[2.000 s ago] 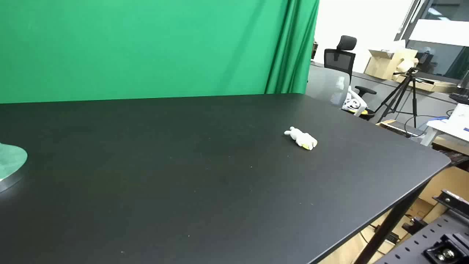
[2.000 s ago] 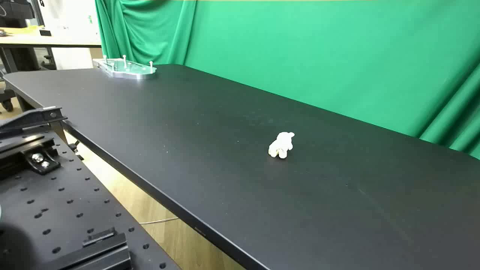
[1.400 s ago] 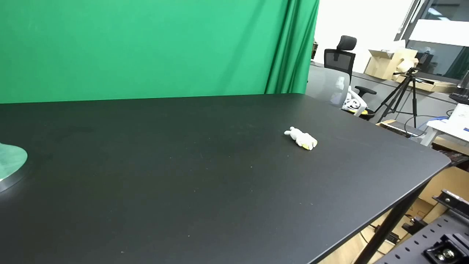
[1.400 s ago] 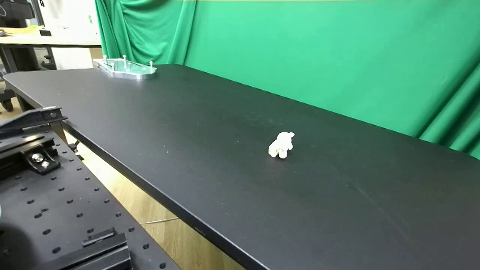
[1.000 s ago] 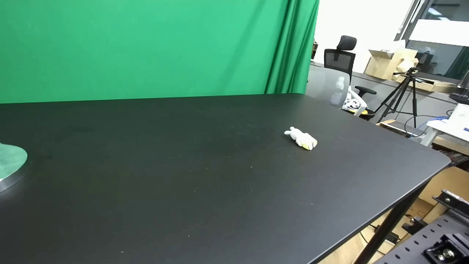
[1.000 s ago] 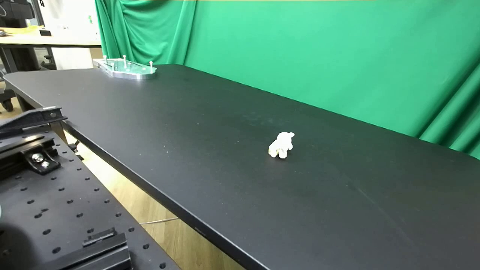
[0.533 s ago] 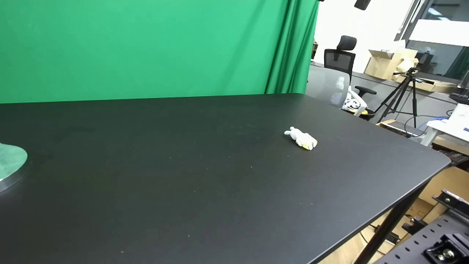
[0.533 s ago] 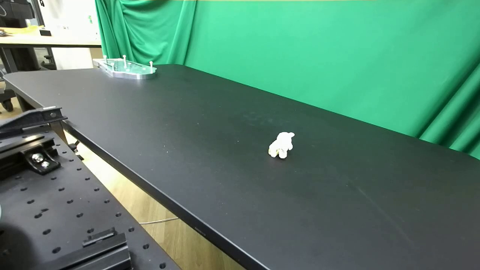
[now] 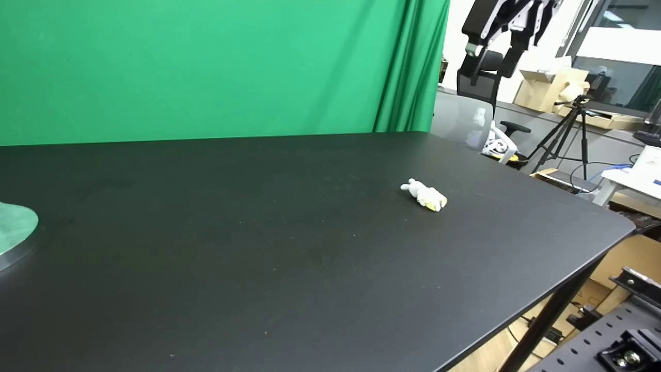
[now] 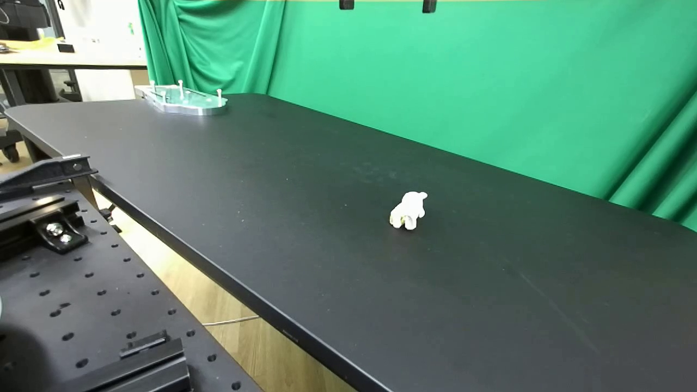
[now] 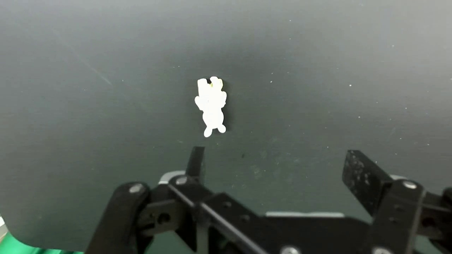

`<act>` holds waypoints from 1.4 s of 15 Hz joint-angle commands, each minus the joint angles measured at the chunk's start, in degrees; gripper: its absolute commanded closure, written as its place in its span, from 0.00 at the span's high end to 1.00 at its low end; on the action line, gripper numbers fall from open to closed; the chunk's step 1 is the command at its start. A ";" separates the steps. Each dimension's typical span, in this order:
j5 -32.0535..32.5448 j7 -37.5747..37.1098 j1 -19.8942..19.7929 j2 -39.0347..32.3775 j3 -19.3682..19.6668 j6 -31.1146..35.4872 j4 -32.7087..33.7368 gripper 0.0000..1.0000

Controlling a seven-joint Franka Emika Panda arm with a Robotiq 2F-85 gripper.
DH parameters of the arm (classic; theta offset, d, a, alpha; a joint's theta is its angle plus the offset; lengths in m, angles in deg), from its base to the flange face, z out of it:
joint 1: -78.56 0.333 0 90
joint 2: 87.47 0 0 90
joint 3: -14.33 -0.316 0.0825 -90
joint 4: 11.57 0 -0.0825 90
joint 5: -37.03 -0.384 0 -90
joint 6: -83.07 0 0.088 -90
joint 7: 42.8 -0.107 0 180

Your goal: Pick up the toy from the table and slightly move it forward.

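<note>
The toy (image 9: 425,195) is small, white and lumpy, with a little yellow at one end. It lies on the black table (image 9: 232,258); it also shows in an exterior view (image 10: 408,211) and in the wrist view (image 11: 212,106). My gripper (image 11: 275,150) is open and empty, with its black fingers wide apart. In the wrist view the toy lies beyond the fingertips, nearer the left finger's line. In both exterior views the gripper (image 9: 489,75) is at the top of the picture, high above the table, and only its fingertips (image 10: 387,5) show in one of them.
A pale green round-edged object (image 9: 15,230) is at the table's left edge of an exterior view. A greenish plate with upright pins (image 10: 185,102) stands at the table's far end. A green curtain (image 10: 463,81) hangs behind the table. A perforated black platform (image 10: 98,283) adjoins the near side.
My gripper has come into both exterior views from above, moving down; about a second ago it was out of sight. The toy has not moved.
</note>
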 commanded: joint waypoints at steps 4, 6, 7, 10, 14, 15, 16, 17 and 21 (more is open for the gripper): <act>0.64 -0.46 -0.05 -2.10 0.33 1.61 0.60 1.00; 0.72 0.38 -0.89 -5.28 1.70 3.43 1.86 1.00; 1.13 1.01 -1.36 -7.29 2.29 4.75 2.52 1.00; 1.59 3.56 -2.60 -14.55 4.40 7.52 5.47 1.00; 0.71 8.29 -2.73 -24.57 6.04 7.61 11.11 1.00; 1.06 8.86 -2.81 -26.96 5.74 7.23 12.81 1.00; 1.13 9.51 -2.84 -29.05 5.38 6.86 14.40 1.00; 1.38 9.66 -2.91 -30.88 4.85 6.50 15.74 1.00; -0.01 11.99 -3.34 -37.67 2.81 5.67 20.49 1.00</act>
